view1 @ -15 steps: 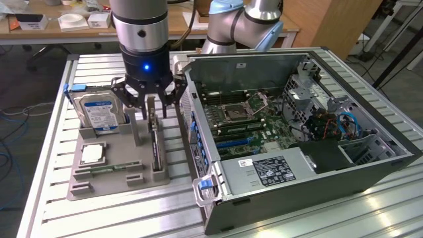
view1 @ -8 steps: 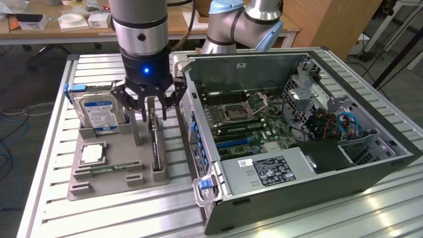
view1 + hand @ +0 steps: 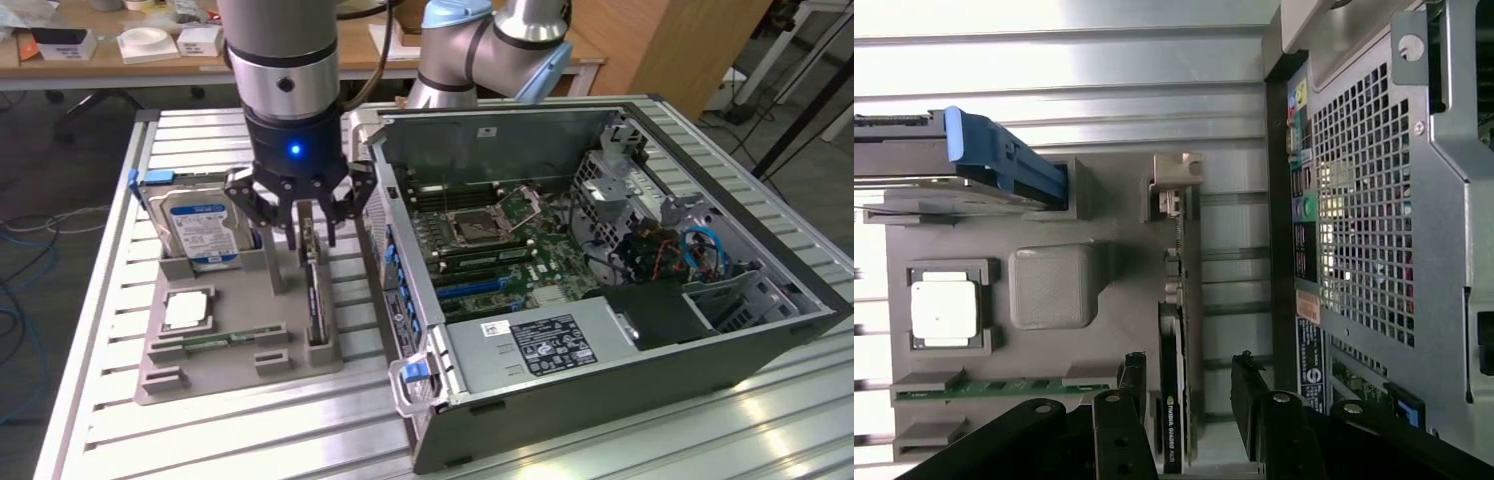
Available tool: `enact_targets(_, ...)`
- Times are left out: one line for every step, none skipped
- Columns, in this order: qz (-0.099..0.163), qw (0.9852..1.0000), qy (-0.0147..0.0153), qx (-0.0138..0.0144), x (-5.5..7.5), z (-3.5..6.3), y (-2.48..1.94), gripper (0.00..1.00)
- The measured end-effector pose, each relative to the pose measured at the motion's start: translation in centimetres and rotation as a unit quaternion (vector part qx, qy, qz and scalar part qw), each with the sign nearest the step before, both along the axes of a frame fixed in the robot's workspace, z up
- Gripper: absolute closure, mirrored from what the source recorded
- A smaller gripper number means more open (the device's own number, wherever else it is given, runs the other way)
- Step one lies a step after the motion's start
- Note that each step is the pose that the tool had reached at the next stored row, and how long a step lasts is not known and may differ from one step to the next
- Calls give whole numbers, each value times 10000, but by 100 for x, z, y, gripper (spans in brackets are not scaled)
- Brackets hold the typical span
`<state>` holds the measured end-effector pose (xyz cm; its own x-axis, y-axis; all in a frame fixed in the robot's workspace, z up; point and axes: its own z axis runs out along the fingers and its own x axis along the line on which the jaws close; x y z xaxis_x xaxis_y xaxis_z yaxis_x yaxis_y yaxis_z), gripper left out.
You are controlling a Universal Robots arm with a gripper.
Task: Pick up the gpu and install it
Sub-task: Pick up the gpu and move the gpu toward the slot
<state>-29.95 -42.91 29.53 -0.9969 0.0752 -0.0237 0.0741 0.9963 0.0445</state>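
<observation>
We look down on a slatted metal tabletop (image 3: 200, 440) with a robot arm (image 3: 280, 60) reaching straight down from above. On the exterior view's left sits a grey holder tray (image 3: 200, 375) with several computer parts in its slots. On the exterior view's right, just beside the tray, lies an open computer case (image 3: 601, 390), its green motherboard (image 3: 521, 250) facing up.

The gpu (image 3: 316, 300) stands on its long edge in a slot along the side of the tray nearest the case. From the exterior view we see it edge-on, as a thin black strip. It is not in the case.

The arm's black jaws hang directly over the far end of the gpu. They stand apart, one finger on each side of the card. In the wrist view we see a gap between the card and the finger on the case side. The other finger is very close to the card, and we cannot tell if it touches.

In the same tray, a silver hard drive (image 3: 200, 228) with a blue label stands upright. A square processor chip (image 3: 187, 308) lies flat, and a narrow green memory stick (image 3: 220, 340) sits beside it.
</observation>
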Motion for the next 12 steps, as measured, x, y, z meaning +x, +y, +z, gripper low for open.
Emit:
enact_targets(0, 10000, 0, 0, -1, -7, 0, 53)
enact_targets(0, 10000, 0, 0, -2, -14, 0, 53)
enact_targets(0, 10000, 0, 0, -3, -21, 0, 53)
enact_targets(0, 10000, 0, 0, -4, -29, 0, 53)
enact_targets(0, 10000, 0, 0, -5, -37, 0, 53)
enact_targets(0, 10000, 0, 0, -7, -43, -1, 53)
enact_targets(0, 10000, 0, 0, -8, -49, -1, 53)
enact_targets(0, 10000, 0, 0, -9, -55, -1, 53)
enact_targets(0, 10000, 1, 0, -9, -59, -1, 53)
enact_targets(0, 10000, 1, -1, -9, -63, -1, 53)
enact_targets(0, 10000, 1, -1, -10, -66, -1, 53)
enact_targets(0, 10000, 1, -1, -10, -68, -1, 53)
